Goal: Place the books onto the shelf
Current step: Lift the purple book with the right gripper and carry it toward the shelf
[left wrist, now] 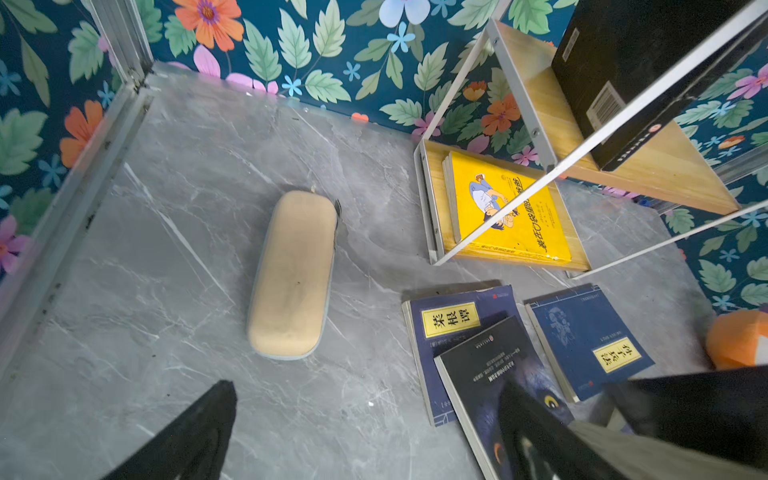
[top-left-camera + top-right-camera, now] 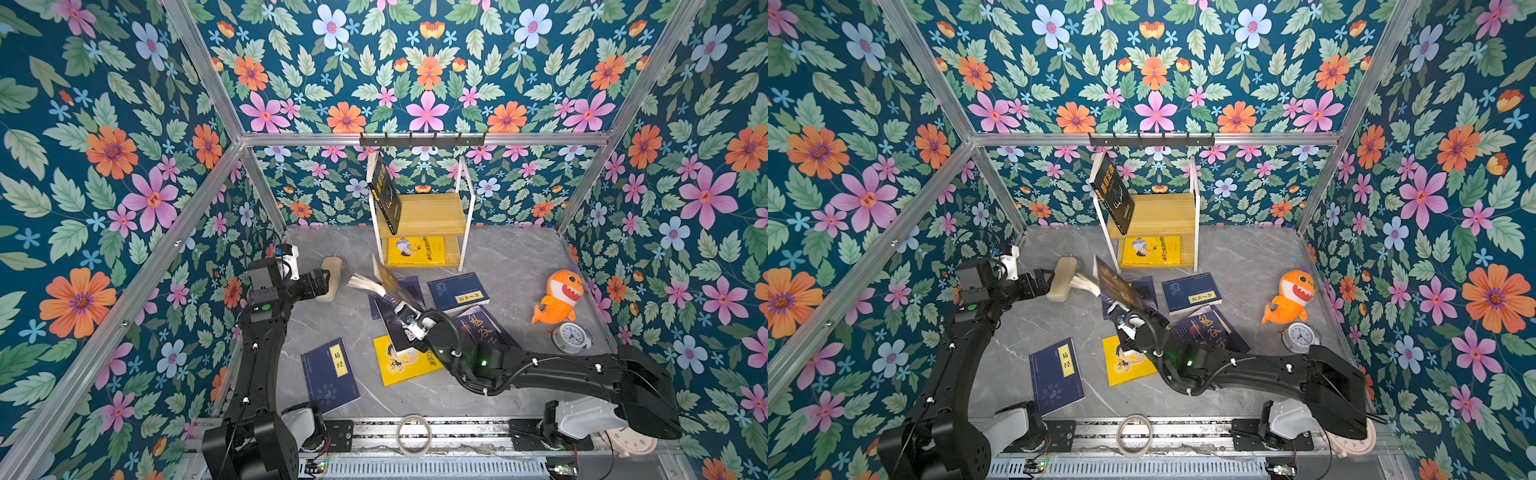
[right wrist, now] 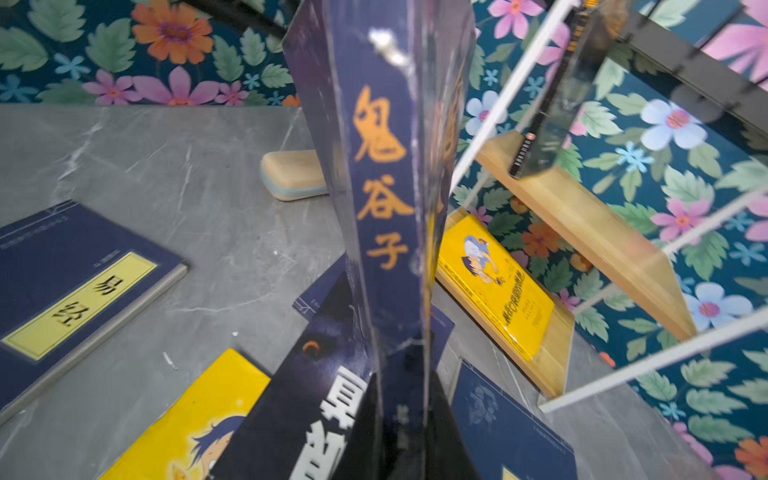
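Book in right tool, orange title legible only in right wrist view

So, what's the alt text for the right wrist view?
The right gripper grips a dark blue book with orange lettering, close to the camera. Behind it, the shelf has a yellow book lying on its lower board; other books lie flat on the grey table.

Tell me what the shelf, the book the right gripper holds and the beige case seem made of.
The shelf: light wood boards, matte with visible grain; thin white frame, probably painted metal. The held book: paper with a glossy laminated cover, judging by the glare streaks and fanning pages. The beige case: matte, suede-like or fabric skin over a rigid-looking shell; uncertain.
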Available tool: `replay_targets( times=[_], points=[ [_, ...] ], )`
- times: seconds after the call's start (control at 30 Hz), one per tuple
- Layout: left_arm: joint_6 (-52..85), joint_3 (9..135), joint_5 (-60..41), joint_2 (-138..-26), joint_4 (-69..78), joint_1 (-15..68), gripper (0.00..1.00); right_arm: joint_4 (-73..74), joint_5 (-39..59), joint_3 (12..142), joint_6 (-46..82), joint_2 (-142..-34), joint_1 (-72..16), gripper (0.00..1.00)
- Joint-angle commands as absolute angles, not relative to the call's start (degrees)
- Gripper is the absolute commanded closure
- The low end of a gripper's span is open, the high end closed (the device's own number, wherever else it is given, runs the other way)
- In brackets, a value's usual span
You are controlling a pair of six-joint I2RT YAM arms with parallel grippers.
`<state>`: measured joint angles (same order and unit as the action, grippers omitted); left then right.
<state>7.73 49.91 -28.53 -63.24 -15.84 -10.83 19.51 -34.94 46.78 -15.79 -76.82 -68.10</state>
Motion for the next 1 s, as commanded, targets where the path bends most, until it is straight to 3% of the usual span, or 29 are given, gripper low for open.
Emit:
replay_targets(
  times=[0.0,0.2,0.4,0.63,0.97],
  points=[
    [10.18,47.27,-31.38,-62.55,-10.55,-10.81,0.00,24.78,-34.97,44.36,-7.98,-71.54,-66.07,1.00],
    [8.77,44.53,-31.90,-62.00,-8.51,-9.92,0.00,24.91,-34.32,41.45,-2.77,-63.33,-61.74,1.00],
    [8.37,43.36,-31.87,-62.18,-7.03,-8.13,0.00,23.75,-33.66,44.00,1.07,-62.48,-57.39,1.00],
    [7.80,42.51,-32.40,-62.10,-5.75,-5.37,0.00,21.07,-30.83,51.38,9.40,-65.65,-50.72,1.00],
    [5.63,42.54,-30.73,-61.08,-6.68,-2.46,0.00,25.30,-28.13,66.07,4.90,-76.82,-45.25,1.00]
  ],
)
